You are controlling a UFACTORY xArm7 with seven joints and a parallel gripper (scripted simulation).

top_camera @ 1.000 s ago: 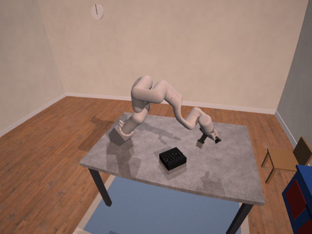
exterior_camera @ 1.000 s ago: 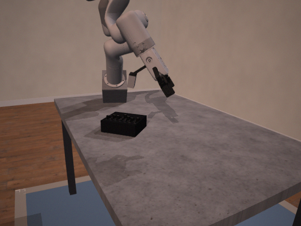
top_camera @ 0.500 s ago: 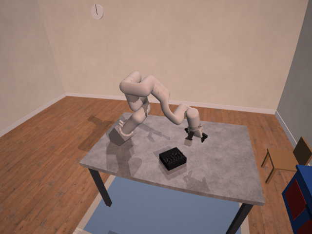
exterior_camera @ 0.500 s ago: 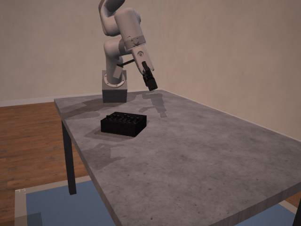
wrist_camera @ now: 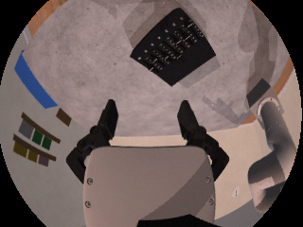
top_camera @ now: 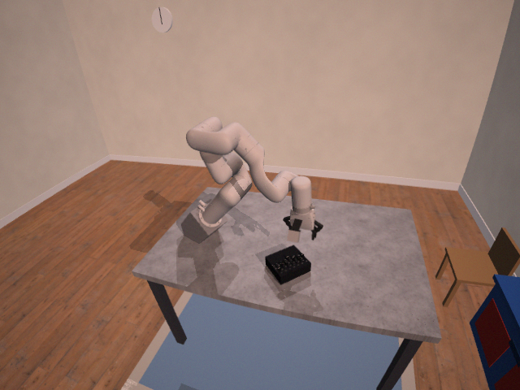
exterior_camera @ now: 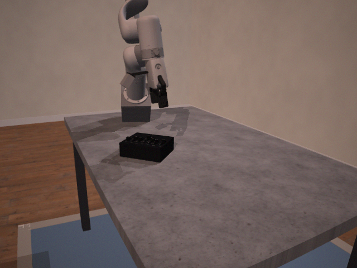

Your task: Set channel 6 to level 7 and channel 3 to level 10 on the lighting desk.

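Beige walls and a plank floor frame one grey mottled surface (top_camera: 361,268) on dark legs; a blue rug (top_camera: 268,353) lies under it. One round clock (top_camera: 162,19) hangs high on the back wall, its face too small to read; no brand, label or lettering can be made out anywhere (the desk's scale marks show only as pale specks).

One lighting desk (top_camera: 288,263), a low black box, stands flat on the surface near its middle; in the wrist view it lies at about twelve o'clock from the claw, turned at a slant; rows of small fader caps show on its top, but neither their count nor their levels can be told from these views.

One pale arm (top_camera: 235,155) rises from its grey base block (top_camera: 189,231), which sits at roughly ten o'clock from the desk in the top view; the arm folds over and points its wrist downward.

One claw (top_camera: 303,236) hangs above the surface just beyond the desk's far edge, at about twelve o'clock from it in the top view, well clear of the faders; its two dark fingers are spread wide and released, with nothing between them.

One wooden chair (top_camera: 474,262) and one blue cabinet (top_camera: 500,310) with red panels stand at three to four o'clock off the surface.
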